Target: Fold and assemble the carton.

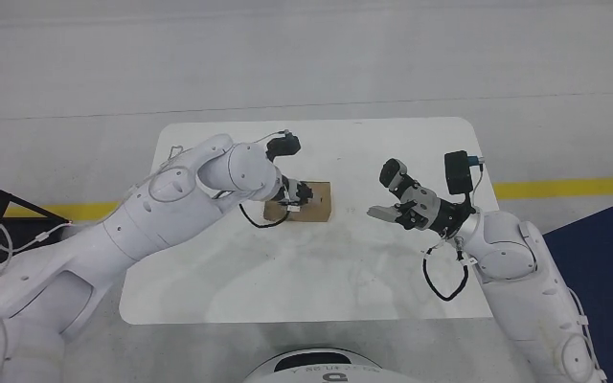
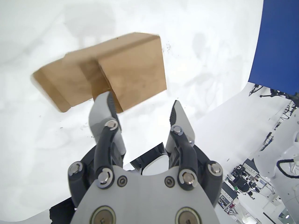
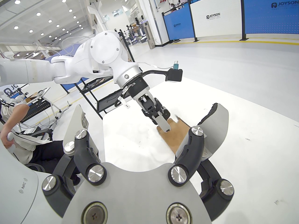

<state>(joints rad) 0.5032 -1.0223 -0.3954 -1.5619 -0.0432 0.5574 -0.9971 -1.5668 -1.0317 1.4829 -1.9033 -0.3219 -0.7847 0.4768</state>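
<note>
A flat brown carton [image 1: 318, 202] lies on the white table [image 1: 287, 278], behind its middle. In the left wrist view the carton [image 2: 130, 71] shows a creased panel and side flaps. My left gripper [image 1: 299, 194] is over the carton's left part, open. One of its fingertips [image 2: 108, 97] is above the carton's near edge, and the other [image 2: 175, 108] is over bare table. My right gripper [image 1: 385, 195] hangs open to the right of the carton, apart from it, nothing between its fingers. From the right wrist the left gripper [image 3: 163, 123] is seen above the carton [image 3: 178, 135].
The table's rounded edge [image 2: 233, 99] runs well beyond the carton on the far side. A yellow floor line [image 1: 556, 188] passes under the table. A blue partition [image 2: 275, 43] stands beyond the table edge.
</note>
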